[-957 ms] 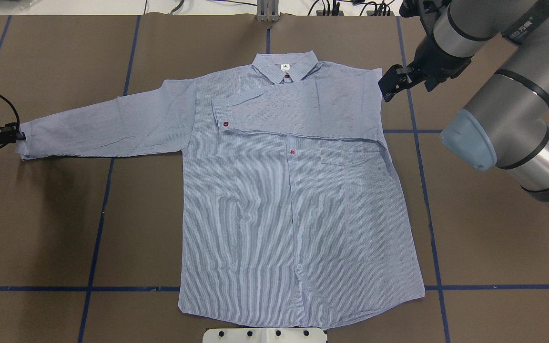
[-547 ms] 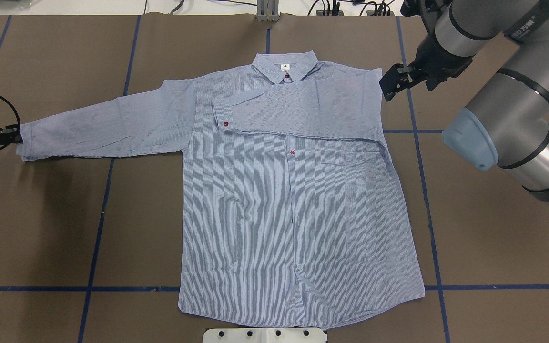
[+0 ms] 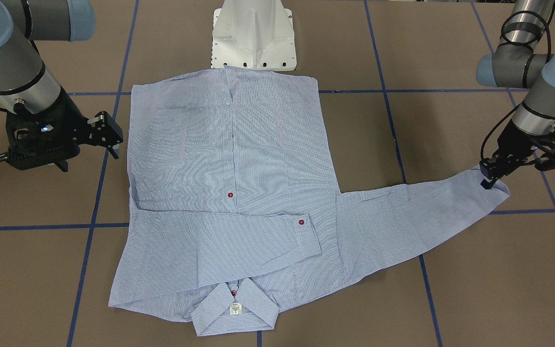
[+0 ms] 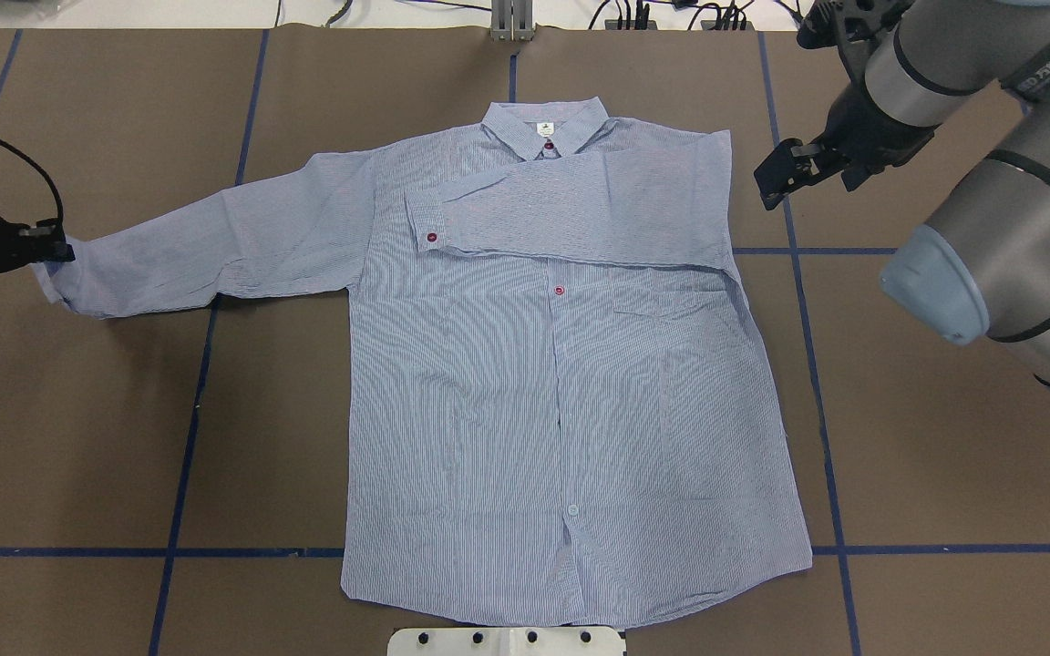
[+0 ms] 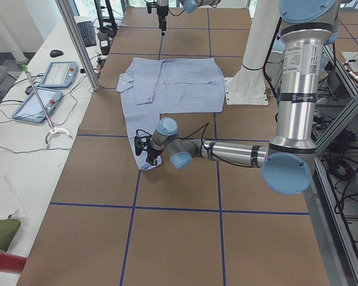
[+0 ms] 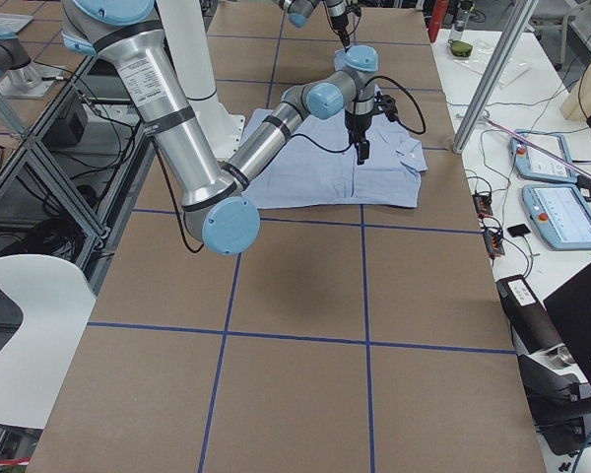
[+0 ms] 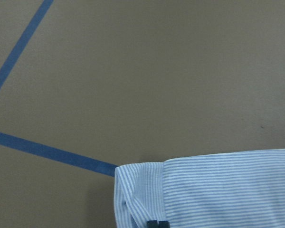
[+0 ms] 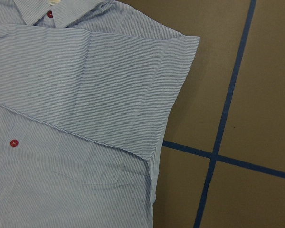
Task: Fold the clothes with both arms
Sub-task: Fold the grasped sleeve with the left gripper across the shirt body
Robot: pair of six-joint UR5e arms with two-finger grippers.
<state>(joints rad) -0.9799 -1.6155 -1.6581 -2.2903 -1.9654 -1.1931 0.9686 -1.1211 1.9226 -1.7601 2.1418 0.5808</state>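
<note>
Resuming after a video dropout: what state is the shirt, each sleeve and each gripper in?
shirt: flat, front up
folded sleeve: laid across the chest
outstretched sleeve: unfolded, cuff pinched
left gripper: shut on the outstretched sleeve's cuff
right gripper: appears open, empty, clear of the shirt

I see the whole shirt (image 4: 561,410) from overhead on the near side and from the far front camera facing back. Side cameras look along the table (image 5: 179,238) from both ends. Wrist cameras sit close over the shirt's edges.

Brown table (image 4: 60,456), blue tape grid (image 4: 78,551)
</note>
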